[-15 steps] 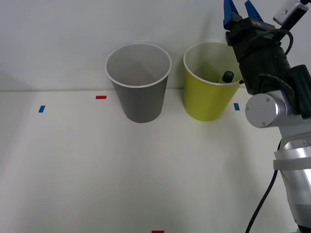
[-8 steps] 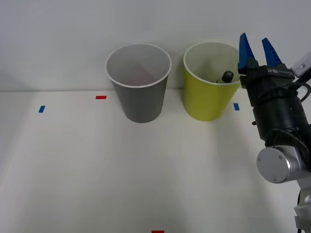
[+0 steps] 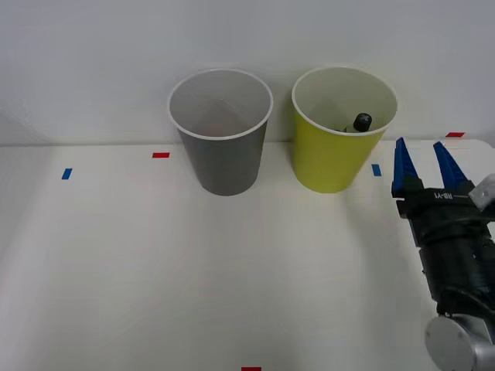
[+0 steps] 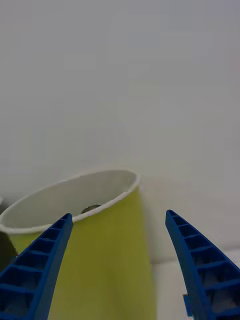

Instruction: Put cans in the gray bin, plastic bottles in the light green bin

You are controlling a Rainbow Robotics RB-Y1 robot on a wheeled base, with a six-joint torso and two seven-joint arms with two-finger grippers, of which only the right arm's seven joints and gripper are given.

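White bench [image 3: 155, 263] meets a pale wall, and both bins stand at that far edge. Left of the light green bin [image 3: 334, 154], just beside it, stands the tall tapered gray bin [image 3: 223, 151] with its white rim. Right of and nearer than the light green bin hangs the right arm's blue ribbed tool [image 3: 422, 164], fingers apart and empty. Inside the light green bin lies a black-capped plastic bottle [image 3: 360, 122].
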